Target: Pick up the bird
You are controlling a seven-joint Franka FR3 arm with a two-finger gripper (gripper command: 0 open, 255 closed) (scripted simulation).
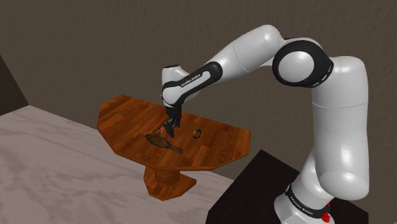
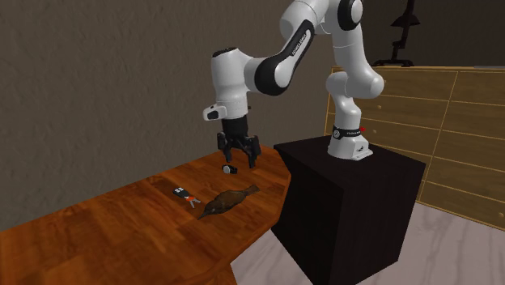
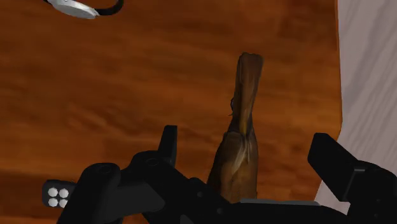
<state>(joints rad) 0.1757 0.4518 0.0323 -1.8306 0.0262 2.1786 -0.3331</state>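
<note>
The bird (image 2: 229, 200) is a small brown figure lying flat on the wooden table (image 2: 97, 235), close to the table's edge. In the shoulder view the bird (image 1: 163, 142) lies just below my gripper (image 1: 172, 125). My black gripper (image 2: 240, 158) hangs above the table with its fingers apart and nothing in them. In the wrist view the bird (image 3: 245, 121) lies lengthwise in the gap between the two fingers, which do not touch it, and my gripper (image 3: 245, 139) is open above it.
A small black and white object (image 2: 230, 169) lies under the gripper, and a small red and white item (image 2: 186, 195) lies beside the bird. The dark stand (image 2: 348, 194) abuts the table. A wooden dresser (image 2: 453, 138) stands behind. Pale floor (image 3: 372, 76) lies past the table edge.
</note>
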